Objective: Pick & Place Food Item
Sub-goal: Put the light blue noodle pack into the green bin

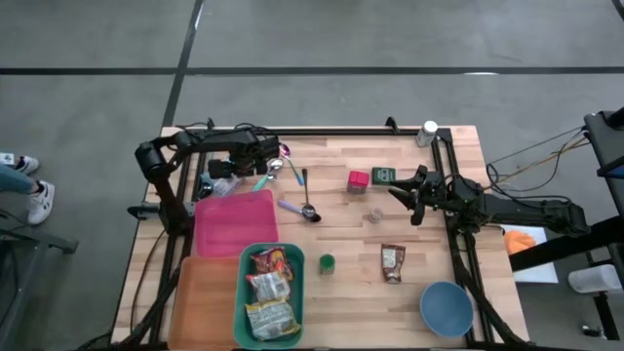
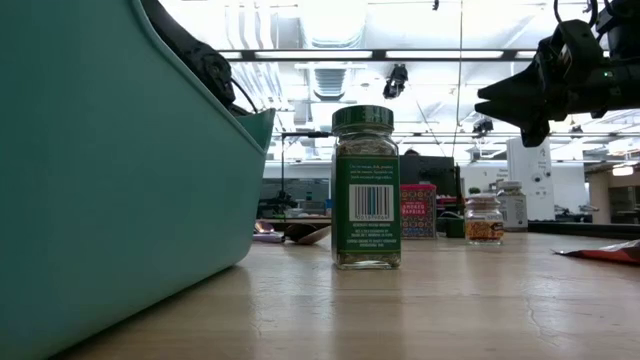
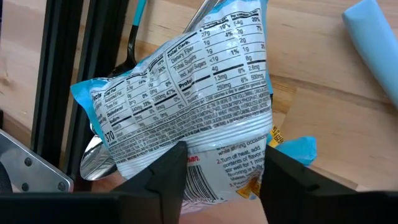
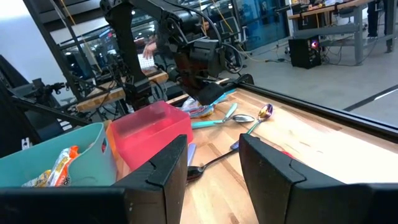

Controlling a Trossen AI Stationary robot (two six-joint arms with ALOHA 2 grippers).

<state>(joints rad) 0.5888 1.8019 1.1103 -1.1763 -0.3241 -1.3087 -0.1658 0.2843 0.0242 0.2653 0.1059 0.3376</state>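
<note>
Blue-edged snack pkt (image 3: 186, 118) at table's 11 o'clock sits between left gripper (image 3: 221, 168) fingers, closing on it w/ grip not yet firm, prob for bin drop; right gripper (image 4: 211, 165) part-open, empty, waits at 3 o'clock.

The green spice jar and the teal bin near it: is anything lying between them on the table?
No. In the high view the green spice jar stands just right of the teal bin, with only bare wood between. The low view agrees.

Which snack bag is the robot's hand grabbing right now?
The blue-and-white snack packet at the table's far left corner, between the left gripper fingers. The other packets lie in the teal bin or flat near the blue bowl.
</note>
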